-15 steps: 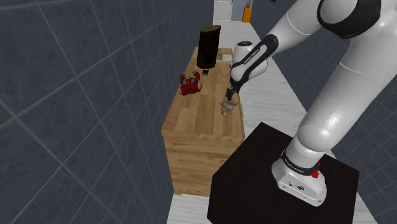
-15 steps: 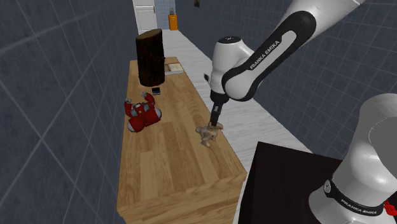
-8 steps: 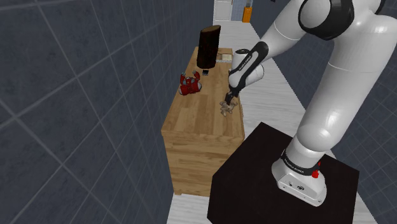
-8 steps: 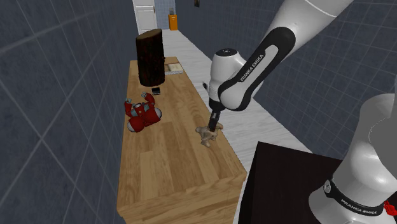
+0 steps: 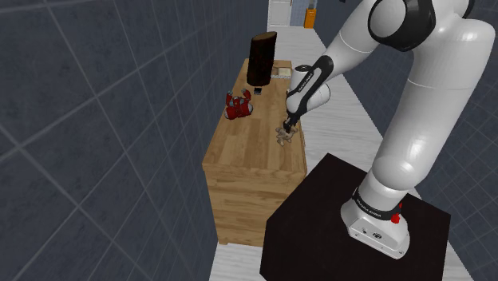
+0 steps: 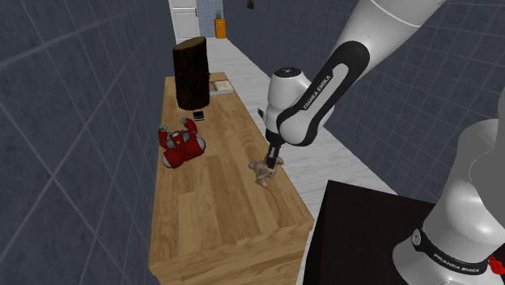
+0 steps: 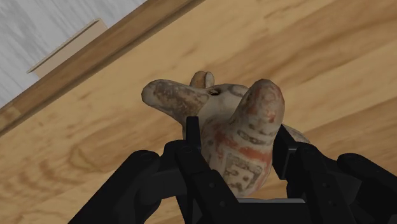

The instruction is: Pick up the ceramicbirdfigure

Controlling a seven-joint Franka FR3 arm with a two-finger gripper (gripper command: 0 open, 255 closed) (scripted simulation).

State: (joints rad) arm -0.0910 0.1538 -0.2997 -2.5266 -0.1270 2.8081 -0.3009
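Pincer [image 6: 271,163] down on tan bird fig. [image 6: 260,174], nr wood table [image 6: 217,212] edge, red toy [image 6: 181,146] apart, dark cyl. [image 6: 191,74] beyond

We see flat, even light: the table [image 5: 254,160] and pale floor [image 5: 343,128] bright and crisp, the tiled wall [image 5: 96,136] at nine o'clock dim.

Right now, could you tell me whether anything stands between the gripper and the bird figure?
Nothing visible does. The gripper is down at the bird figure, near the wooden table's edge. The red toy robot and the dark cylinder stand apart from it, farther across the top.
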